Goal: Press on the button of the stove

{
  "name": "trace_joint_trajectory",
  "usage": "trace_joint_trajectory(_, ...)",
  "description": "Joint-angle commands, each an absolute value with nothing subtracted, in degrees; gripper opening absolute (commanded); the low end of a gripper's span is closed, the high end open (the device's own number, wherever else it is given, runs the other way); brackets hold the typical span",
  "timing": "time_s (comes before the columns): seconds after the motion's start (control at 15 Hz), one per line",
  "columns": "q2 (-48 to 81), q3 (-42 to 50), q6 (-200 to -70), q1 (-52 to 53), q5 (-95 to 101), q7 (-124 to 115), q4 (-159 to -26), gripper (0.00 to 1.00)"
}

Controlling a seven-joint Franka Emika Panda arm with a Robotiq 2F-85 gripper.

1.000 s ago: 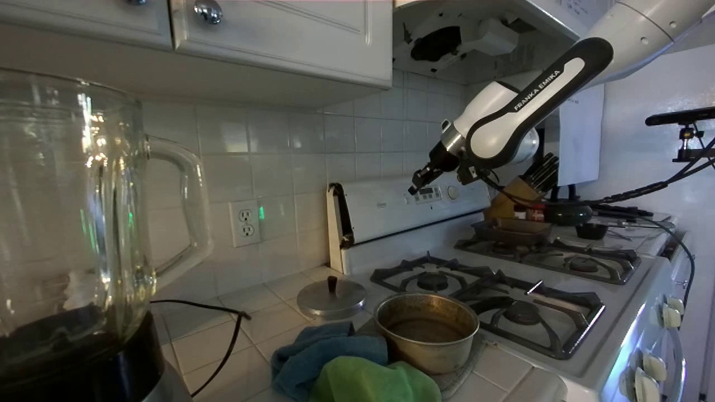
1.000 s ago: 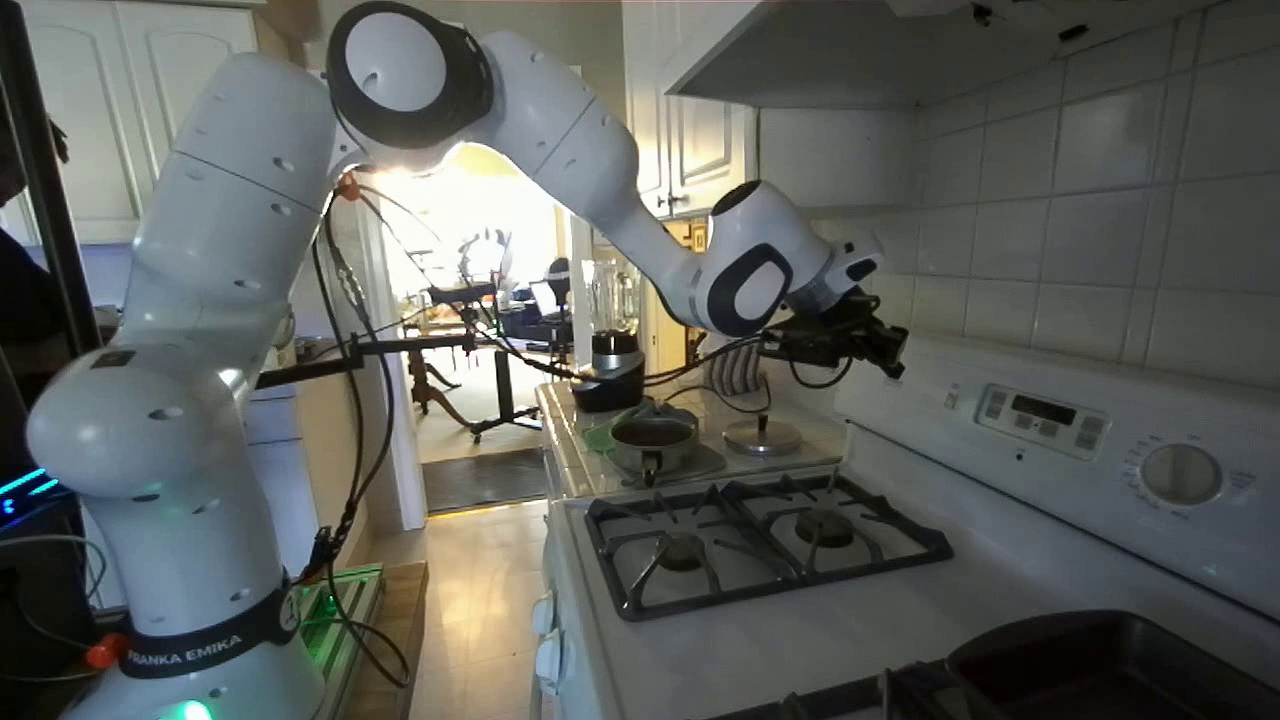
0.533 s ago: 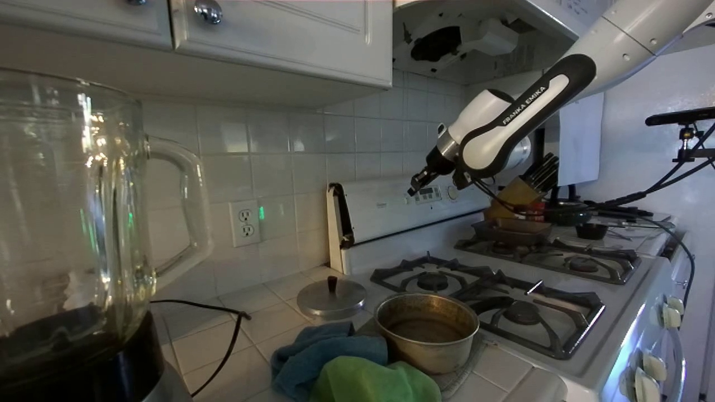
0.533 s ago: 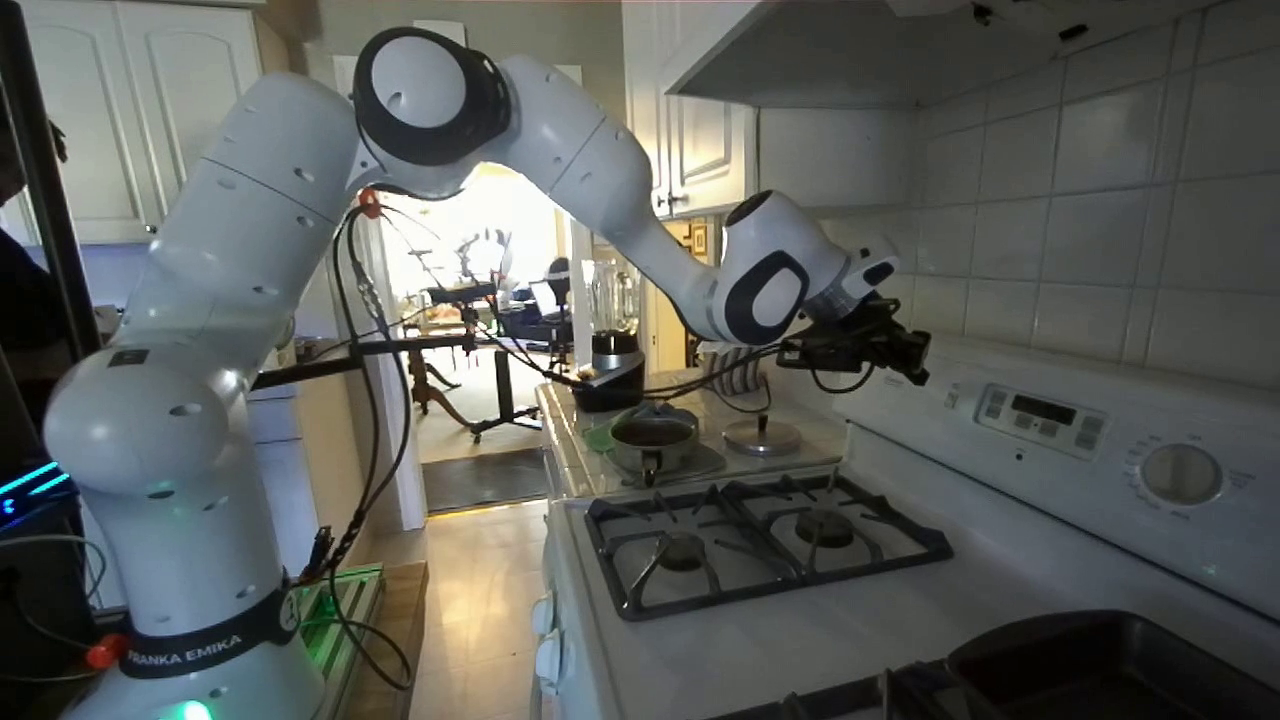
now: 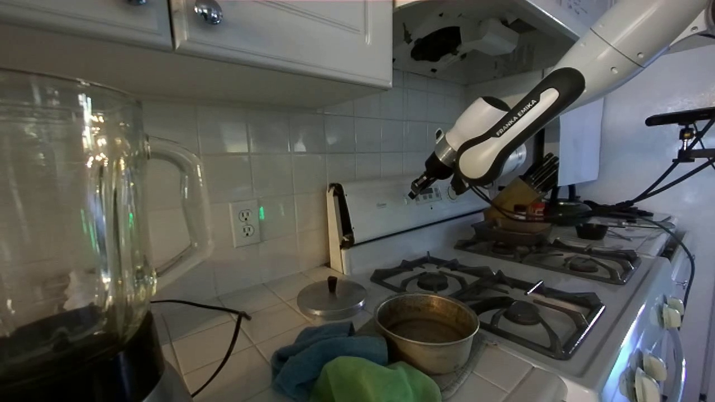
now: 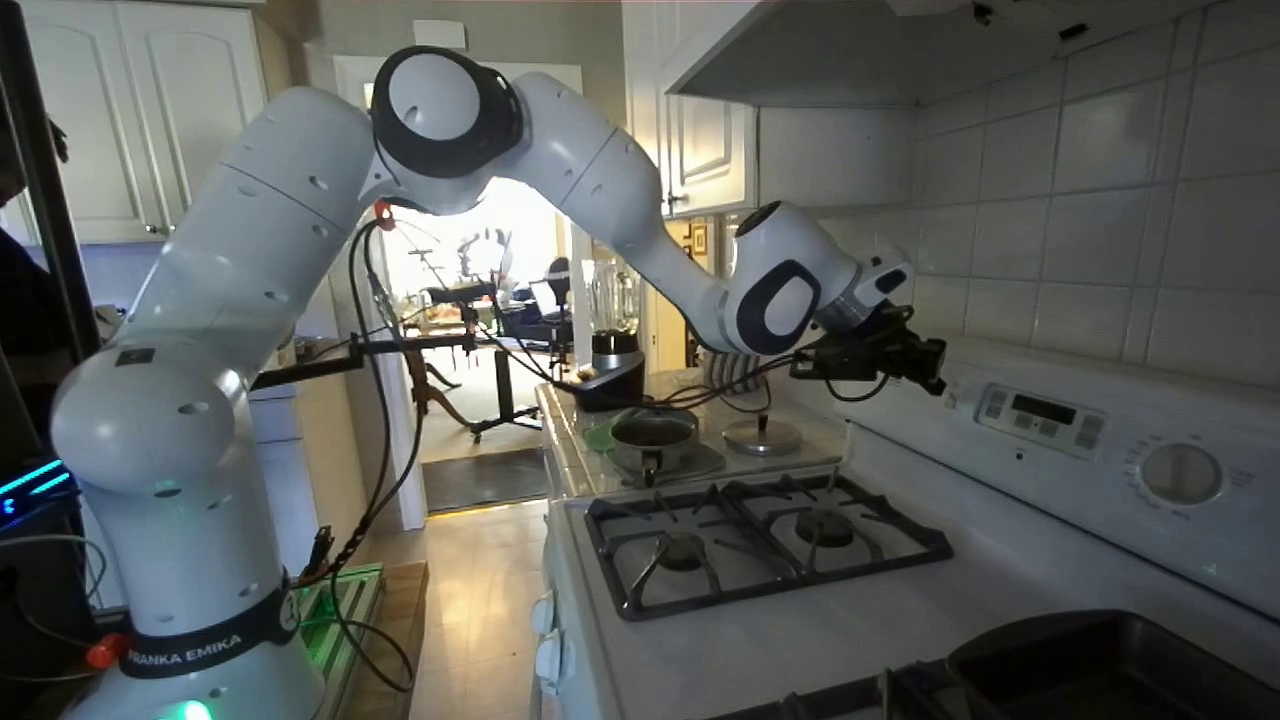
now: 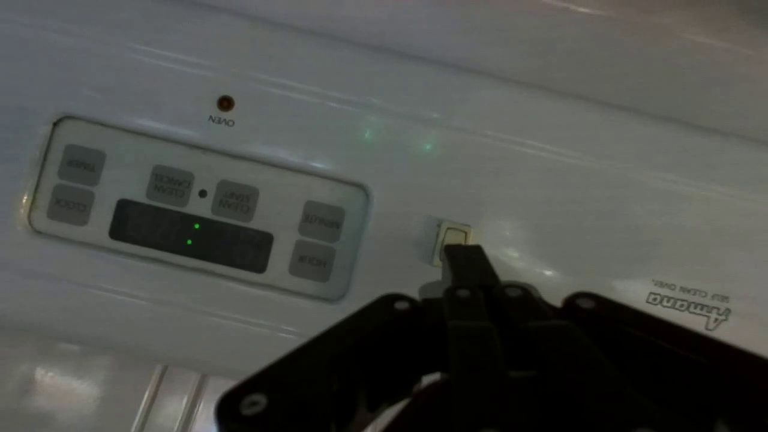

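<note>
The white stove [image 5: 385, 215] has black burner grates and an upright back control panel; it also shows in an exterior view [image 6: 1000, 570]. A small cream rocker button [image 7: 454, 234] sits on that panel between the keypad and the brand lettering in the wrist view. My black gripper [image 7: 468, 255] is shut with its fingers together and nothing between them. Its tip covers the lower part of the button in the wrist view; whether they touch I cannot tell. In both exterior views the gripper [image 5: 414, 193] [image 6: 936, 380] points down at the panel.
A keypad with a display [image 7: 198, 210] and a round knob [image 6: 1180, 474] are on the same panel. A pot [image 5: 427, 335], a lid [image 5: 332, 296] and cloths [image 5: 374, 379] lie beside the stove. A dark pan [image 6: 1110, 660] rests on a grate. A range hood [image 6: 800, 60] hangs above.
The arm has reached forward and its elbow has lowered. The gripper has moved closer to the back control panel and slightly down. It stays shut.
</note>
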State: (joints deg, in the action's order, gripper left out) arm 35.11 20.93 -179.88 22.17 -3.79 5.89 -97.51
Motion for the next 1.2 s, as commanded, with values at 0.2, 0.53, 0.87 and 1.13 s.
trace_joint_trajectory(0.2, 38.48, 21.83, -178.84, 22.62, -4.29, 4.61, -93.7, 0.0)
trace_joint_trajectory(0.53, 39.67, 21.76, -178.59, 22.34, -4.4, 4.53, -92.29, 0.0)
trace_joint_trajectory(0.87, 40.74, 22.21, -177.97, 22.22, -4.38, 4.31, -90.57, 0.0)
trace_joint_trajectory(1.13, 40.07, 22.61, -178.05, 22.54, -4.23, 4.22, -91.15, 0.0)
